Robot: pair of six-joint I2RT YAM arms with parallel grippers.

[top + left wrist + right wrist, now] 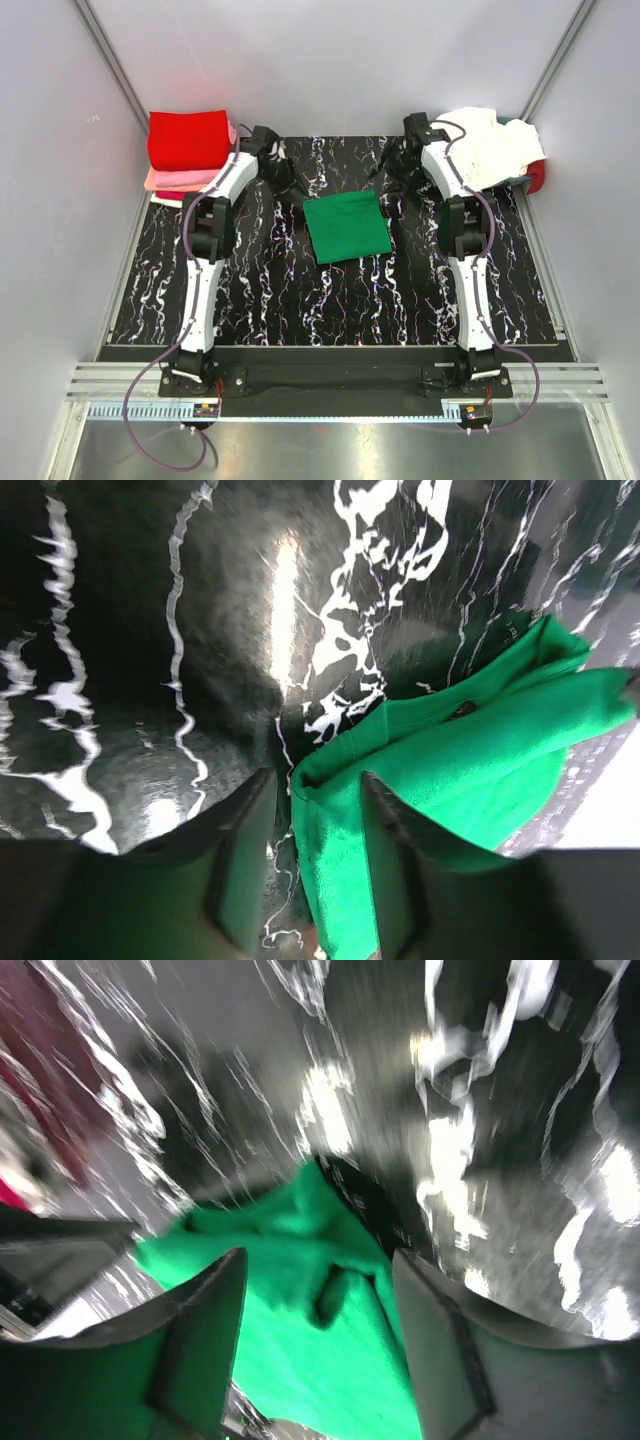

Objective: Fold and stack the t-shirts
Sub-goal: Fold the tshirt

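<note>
From above, the green t-shirt (347,227) lies folded mid-table (340,353) on the veined mat (200,300). The left end effector (288,185) and right end effector (392,170) hang at its far corners. The red and pink shirts (188,150) are stacked at the far-left corner and the white shirts (490,148) are heaped far right. Left wrist: jaws narrowly parted, shirt corner loose between. Right wrist: jaws wide over green cloth.

A folded green t-shirt (346,227) is laid flat on the middle of the veined mat (300,300). Red and pink shirts (188,142) are stacked at its far-left corner, and white shirts (492,148) are heaped at its far-right corner.
</note>
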